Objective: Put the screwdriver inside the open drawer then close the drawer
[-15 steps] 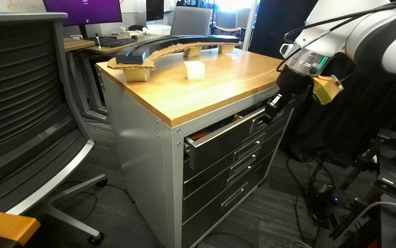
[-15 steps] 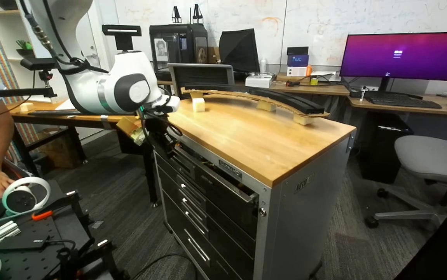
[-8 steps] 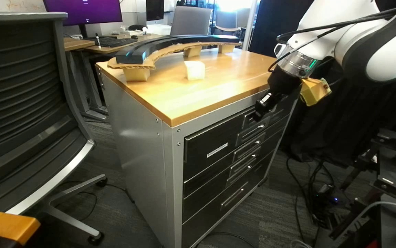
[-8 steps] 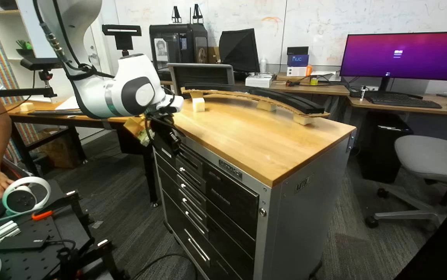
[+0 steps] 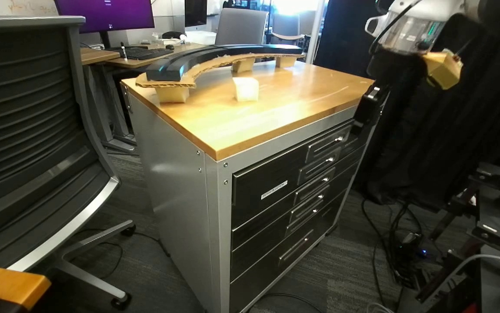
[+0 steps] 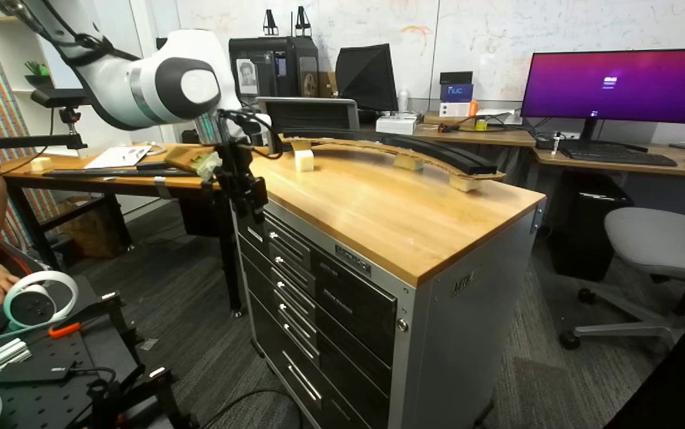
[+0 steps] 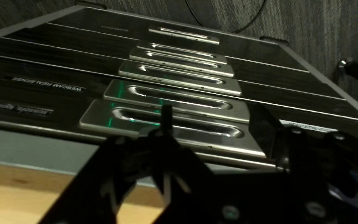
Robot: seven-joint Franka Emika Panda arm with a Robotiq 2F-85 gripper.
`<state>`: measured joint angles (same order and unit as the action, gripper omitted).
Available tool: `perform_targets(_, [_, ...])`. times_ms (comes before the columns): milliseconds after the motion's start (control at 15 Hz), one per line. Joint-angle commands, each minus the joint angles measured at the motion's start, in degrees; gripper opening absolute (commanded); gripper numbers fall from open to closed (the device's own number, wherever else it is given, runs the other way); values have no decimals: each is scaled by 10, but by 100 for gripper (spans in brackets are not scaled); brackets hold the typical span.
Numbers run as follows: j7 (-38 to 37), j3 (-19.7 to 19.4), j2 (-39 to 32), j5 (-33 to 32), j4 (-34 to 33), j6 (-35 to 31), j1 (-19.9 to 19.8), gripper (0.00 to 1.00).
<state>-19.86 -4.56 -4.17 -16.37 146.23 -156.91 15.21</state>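
The drawer [image 5: 271, 170], topmost in the grey metal cabinet [image 5: 176, 182], is closed: in both exterior views its front lies level with the lower drawers [image 5: 256, 282]. The screwdriver is out of sight, and where it lies I cannot tell. In the wrist view the claw [image 7: 214, 125] is released, its fingers [image 7: 166, 119] well apart, and the metal of the top handle [image 7: 191, 126] shows between them; whether either finger touches it I cannot tell. A label [image 7: 23, 109] on that drawer, seen upside down, reads scissors, tools. In an exterior view the white and black arm [image 6: 170, 89] extends from the upper left corner, and in both exterior views the claw points down in front of the drawers, near the top handle. A yellow box [image 5: 443, 69] sits at the arm's wrist. The wooden worktop [image 6: 378, 220] carries a curved black strip [image 5: 228, 50] lying on cardboard [image 5: 206, 66], which is propped on pale blocks [image 5: 172, 95]; a further block [image 5: 246, 89] stands by itself in front of the strip. A chair [image 5: 28, 130] with a dark ribbed back stands beside the cabinet, and a purple screen [image 6: 622, 86] glows behind
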Motion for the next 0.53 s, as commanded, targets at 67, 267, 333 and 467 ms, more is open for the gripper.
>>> perform_targets(67, [139, 65, 157, 85, -6, 181, -36, 100])
perform_targets(267, [218, 70, 227, 160, -51, 304, -30, 100])
perform_targets(333, [166, 85, 179, 121, -33, 241, -47, 100])
perform_targets(467, [199, 84, 218, 150, -48, 290, -45, 100])
